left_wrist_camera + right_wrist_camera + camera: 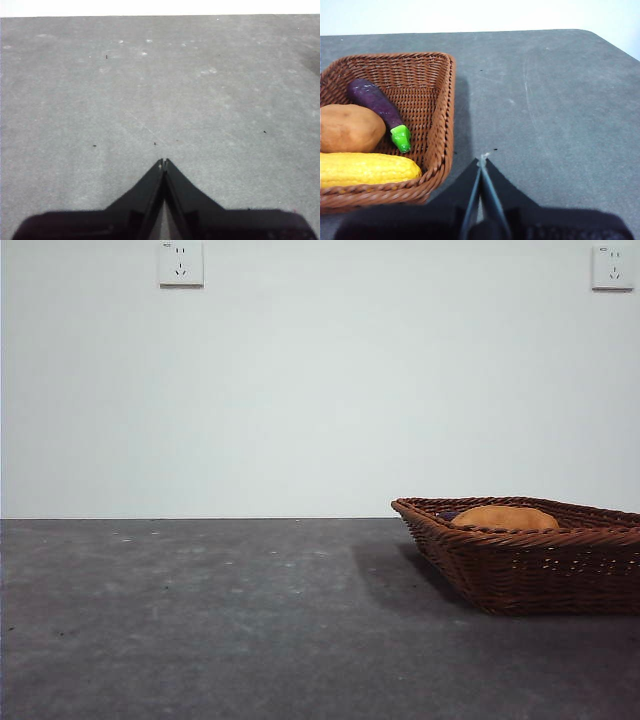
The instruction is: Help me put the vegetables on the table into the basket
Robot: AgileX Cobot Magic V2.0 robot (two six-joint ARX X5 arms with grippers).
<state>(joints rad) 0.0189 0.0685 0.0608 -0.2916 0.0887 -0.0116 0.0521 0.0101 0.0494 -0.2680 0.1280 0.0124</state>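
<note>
Behind the grey table (200, 620) we see a white wall w/ two sockets (181, 262). Left gripper (163, 161) is pinched closed over bare tabletop. Basket (442, 125) holds eggplant (375, 102), potato (347, 127) & yellow piece (365, 169). Right gripper (482, 160), jaws together, sits just beside the basket.

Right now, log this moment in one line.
eggplant, potato, corn: in basket | left gripper: shut, empty | right gripper: shut, empty
</note>
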